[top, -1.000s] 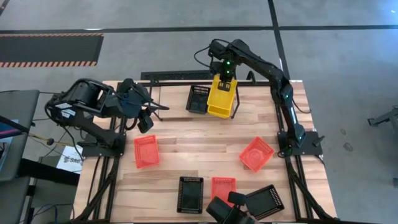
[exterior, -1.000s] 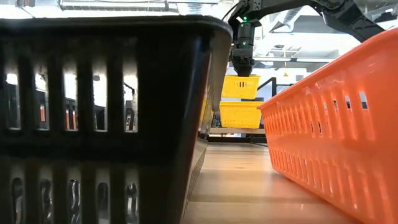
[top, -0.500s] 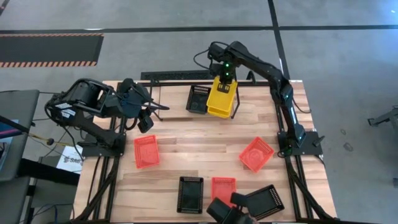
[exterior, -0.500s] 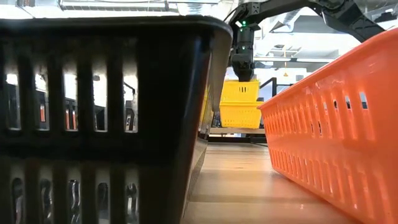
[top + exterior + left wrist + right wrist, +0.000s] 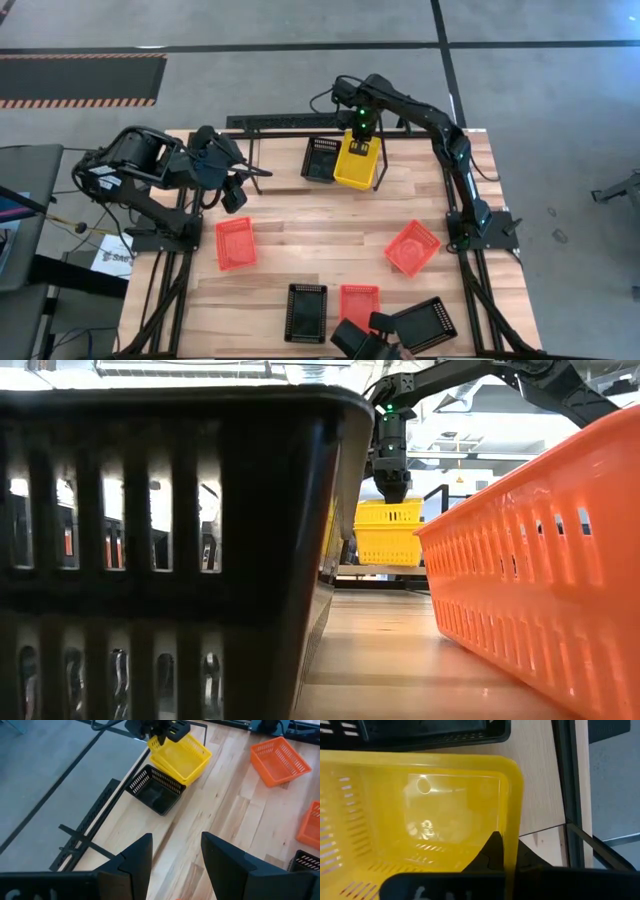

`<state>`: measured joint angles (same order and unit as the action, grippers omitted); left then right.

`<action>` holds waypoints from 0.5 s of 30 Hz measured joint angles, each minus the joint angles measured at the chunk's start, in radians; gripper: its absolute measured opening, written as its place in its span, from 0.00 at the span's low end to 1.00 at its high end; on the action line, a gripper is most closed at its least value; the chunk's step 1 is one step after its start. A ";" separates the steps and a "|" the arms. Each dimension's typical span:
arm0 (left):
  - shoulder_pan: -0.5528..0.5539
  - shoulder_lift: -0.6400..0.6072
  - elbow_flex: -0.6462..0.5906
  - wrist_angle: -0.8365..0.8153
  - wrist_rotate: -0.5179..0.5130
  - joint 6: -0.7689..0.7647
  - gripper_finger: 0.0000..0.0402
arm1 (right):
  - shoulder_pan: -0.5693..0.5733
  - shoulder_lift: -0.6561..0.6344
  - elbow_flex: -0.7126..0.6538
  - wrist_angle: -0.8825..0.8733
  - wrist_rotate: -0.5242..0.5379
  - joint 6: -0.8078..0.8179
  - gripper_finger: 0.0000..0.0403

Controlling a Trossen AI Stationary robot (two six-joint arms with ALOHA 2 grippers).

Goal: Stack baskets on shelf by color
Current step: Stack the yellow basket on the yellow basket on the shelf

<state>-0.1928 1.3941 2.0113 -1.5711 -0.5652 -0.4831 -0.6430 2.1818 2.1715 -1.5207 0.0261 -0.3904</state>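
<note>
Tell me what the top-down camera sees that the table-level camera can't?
Only the high view shows the left end effector waiting open at the table's left, and a black basket beside the yellow ones. Only the low view shows the yellow baskets stacked. Both show the right end effector shut on the top yellow basket.

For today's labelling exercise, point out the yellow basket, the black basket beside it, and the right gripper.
yellow basket (image 5: pixel 352 168): high view, its inside floor.
black basket (image 5: pixel 319 158): high view, its inside floor.
right gripper (image 5: pixel 391 493): low view, the fingertips at the yellow basket's rim.
</note>
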 joint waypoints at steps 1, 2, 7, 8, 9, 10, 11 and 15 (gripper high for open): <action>0.000 0.000 0.000 0.000 0.000 0.000 0.39 | 0.000 0.000 0.000 -0.001 0.000 0.000 0.02; 0.000 0.000 0.000 0.000 0.000 0.000 0.39 | 0.001 0.000 0.000 -0.002 0.000 -0.001 0.03; 0.000 0.000 0.000 0.000 0.000 0.000 0.39 | 0.001 0.000 0.000 -0.001 0.000 -0.004 0.09; 0.000 0.000 0.000 0.000 0.000 0.000 0.39 | 0.001 0.000 0.000 -0.001 0.000 -0.003 0.10; 0.000 0.000 0.000 0.000 0.000 0.000 0.39 | 0.001 0.000 0.000 -0.002 0.000 -0.003 0.11; 0.000 0.000 0.000 0.000 0.000 0.000 0.39 | 0.001 0.000 0.000 -0.002 0.000 -0.003 0.11; 0.000 0.000 0.000 0.000 0.000 0.000 0.39 | 0.001 0.000 0.000 -0.002 0.001 -0.003 0.12; 0.000 0.000 0.000 0.000 0.000 0.000 0.39 | 0.001 0.000 0.000 -0.003 0.015 0.003 0.13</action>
<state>-0.1932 1.3941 2.0113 -1.5711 -0.5648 -0.4828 -0.6418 2.1818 2.1715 -1.5241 0.0412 -0.3870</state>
